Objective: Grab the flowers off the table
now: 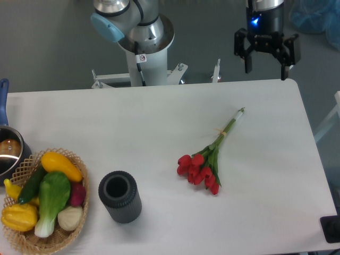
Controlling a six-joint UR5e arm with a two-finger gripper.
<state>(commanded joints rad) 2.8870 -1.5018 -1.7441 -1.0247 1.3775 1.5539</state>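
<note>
**Still at the approach: gripper waiting open above the far right corner**

Clearly, nothing is being held yet. Going from the left edge of the table (pixel 159 114), a dark pot with a blue handle (pixel 6 146) is sitting half out of view, and just in front of it, at the near left corner, a wicker basket (pixel 79 212) is holding vegetables: a yellow squash (pixel 61 164), a green leafy vegetable (pixel 52 199) and a dark red radish-like piece (pixel 78 194) among others. Just beside the basket a dark grey ribbed cylinder (pixel 120 196) is standing upright with its opening facing up. The robot base (pixel 143 40) is rising behind the far edge.

Right of centre, the flowers (pixel 204 167) are lying flat on the table, apart from everything else, the red tulip heads pointing toward the near edge and the thin tied stems running up and right toward the far right corner.

The gripper (pixel 267 66) is hovering over the far right corner, its fingers spread wide and empty, well apart from the bunch.

The step in hand looks like the reach. The next move is calling for the gripper to travel toward the near edge and leftward, turn so its fingers straddle the slanted stems, probably near the tie, then descend almost to the table before closing.
</note>
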